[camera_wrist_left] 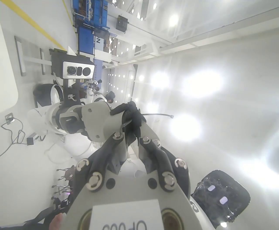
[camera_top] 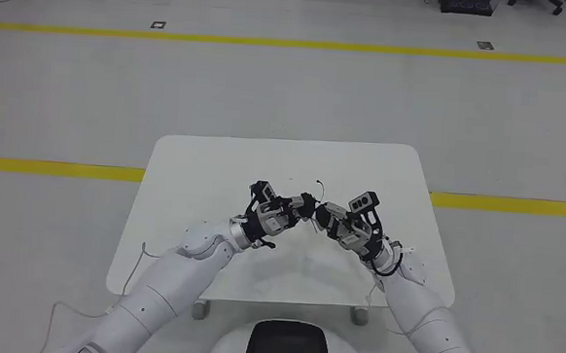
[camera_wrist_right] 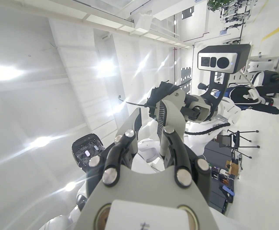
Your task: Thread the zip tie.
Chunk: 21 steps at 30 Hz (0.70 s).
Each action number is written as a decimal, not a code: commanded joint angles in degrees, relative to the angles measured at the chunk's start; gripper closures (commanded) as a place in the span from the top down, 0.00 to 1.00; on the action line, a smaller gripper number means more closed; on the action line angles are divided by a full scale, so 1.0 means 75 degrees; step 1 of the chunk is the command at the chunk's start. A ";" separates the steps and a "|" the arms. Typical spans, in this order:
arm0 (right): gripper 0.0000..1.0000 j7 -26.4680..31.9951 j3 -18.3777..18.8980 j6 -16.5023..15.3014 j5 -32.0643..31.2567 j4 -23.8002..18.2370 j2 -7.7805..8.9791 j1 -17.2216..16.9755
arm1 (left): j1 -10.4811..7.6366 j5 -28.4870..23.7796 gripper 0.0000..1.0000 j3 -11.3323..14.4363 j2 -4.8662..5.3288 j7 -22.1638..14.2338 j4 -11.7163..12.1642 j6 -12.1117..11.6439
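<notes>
The left pincer (camera_wrist_left: 130,122) is clamped on the zip tie (camera_wrist_left: 157,114). The tie's free length juts past the tips and ends in a small lump, probably the head. Just beside it the right pincer (camera_wrist_right: 150,108) stands partly parted, with nothing visibly in its grip. Both meet above the middle of the surface (camera_top: 196,171). In my judgement, the right pincer should take the loose end close to its tip, because the thin strap will flex. Tail and head should be lined up squarely before pushing.
</notes>
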 commanded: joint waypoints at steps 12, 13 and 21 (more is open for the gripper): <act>0.18 0.0135 0.0142 0.0000 -0.0135 0.0188 -0.0167 0.0092 | 0.0000 0.0000 0.00 0.0000 0.0000 0.0000 0.0000 0.0000; 0.18 0.0148 0.0157 0.0000 -0.0134 0.0197 -0.0177 0.0098 | 0.0000 0.0000 0.00 0.0000 0.0000 0.0000 0.0000 0.0000; 0.15 0.0233 0.0257 0.0000 -0.0213 0.0275 -0.0268 0.0161 | 0.0000 0.0000 0.00 0.0000 0.0000 0.0000 0.0000 0.0000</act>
